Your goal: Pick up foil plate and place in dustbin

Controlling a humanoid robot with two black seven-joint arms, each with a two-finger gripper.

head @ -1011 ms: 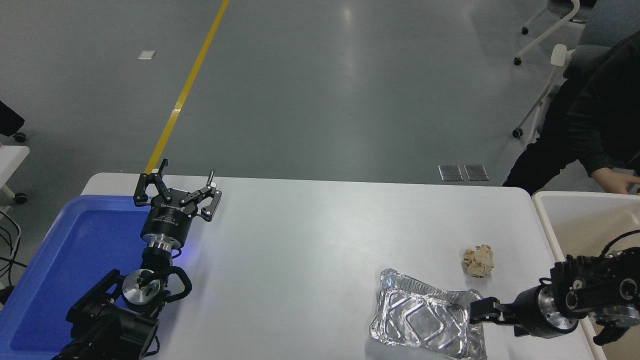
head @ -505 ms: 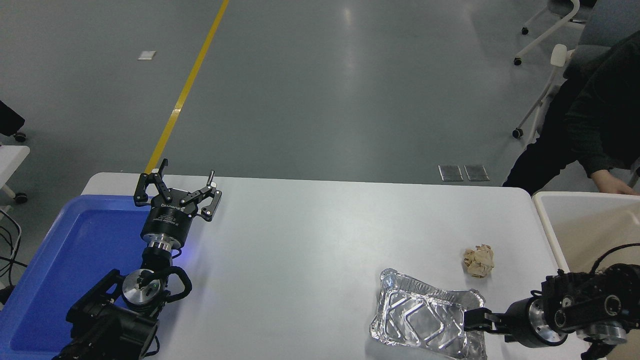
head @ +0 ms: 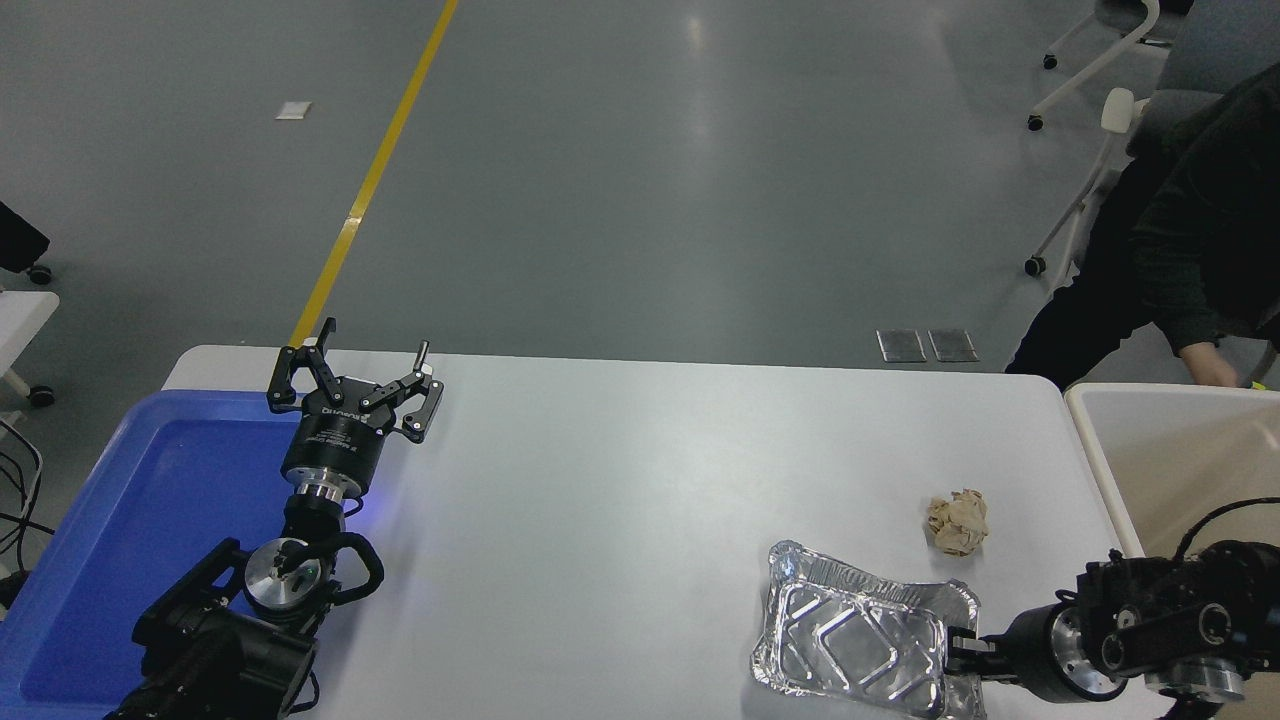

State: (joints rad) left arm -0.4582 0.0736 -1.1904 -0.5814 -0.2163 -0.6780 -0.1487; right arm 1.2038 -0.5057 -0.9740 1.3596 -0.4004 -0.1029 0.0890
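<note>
The foil plate [head: 860, 632], a shiny silver tray with chevron ridges, lies on the white table [head: 640, 500] near its front right. My right gripper [head: 958, 655] comes in from the lower right, and its fingers are closed over the plate's right rim. The plate's right end looks slightly raised. The dustbin [head: 1092, 430], cream with a thick white rim, stands just off the table's right edge, to the right of the gripper. My left gripper [head: 355, 385] is open and empty, parked at the table's left by the blue tray.
A crumpled tan paper ball [head: 957, 521] lies just behind the plate's right end. A blue plastic tray [head: 110, 530] fills the left side. A person in dark clothes is at the upper right, with a hand [head: 1208, 370] near the bin's far rim. Chairs stand behind.
My right gripper has moved down and toward me, closing onto the plate's right rim. The plate has shifted a little to the right. The person's hand has pulled back from the bin.
</note>
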